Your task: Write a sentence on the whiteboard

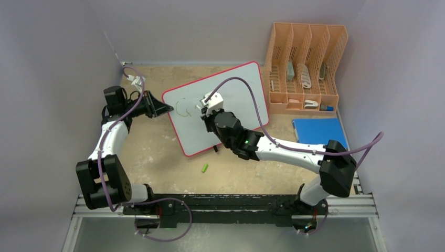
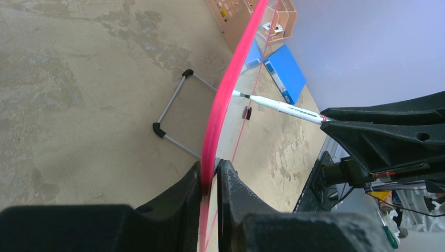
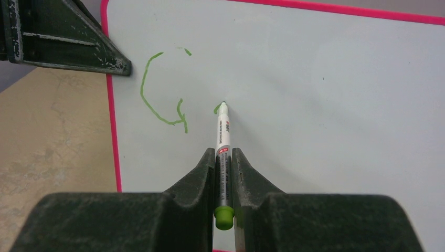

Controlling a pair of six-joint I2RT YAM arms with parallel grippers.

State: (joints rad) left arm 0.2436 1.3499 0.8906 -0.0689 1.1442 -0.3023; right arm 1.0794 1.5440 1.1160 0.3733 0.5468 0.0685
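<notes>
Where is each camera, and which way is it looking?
Top: high up behind, looking down on the table; left arm and right arm show.
Left wrist: looks along the whiteboard edge; left gripper pinches its rim.
Right wrist: faces the whiteboard; right gripper holds the marker.
Shared: both wrist views show the marker.

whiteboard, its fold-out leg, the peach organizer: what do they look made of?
Whiteboard: smooth, slightly reflective pale panel, likely coated steel or melamine; can't tell which. Its rim looks like pink-red plastic.
Leg: thin grey rod, probably metal wire, with black rubbery end caps.
Organizer: matte peach plastic with latticed walls, moulded or possibly printed.
</notes>
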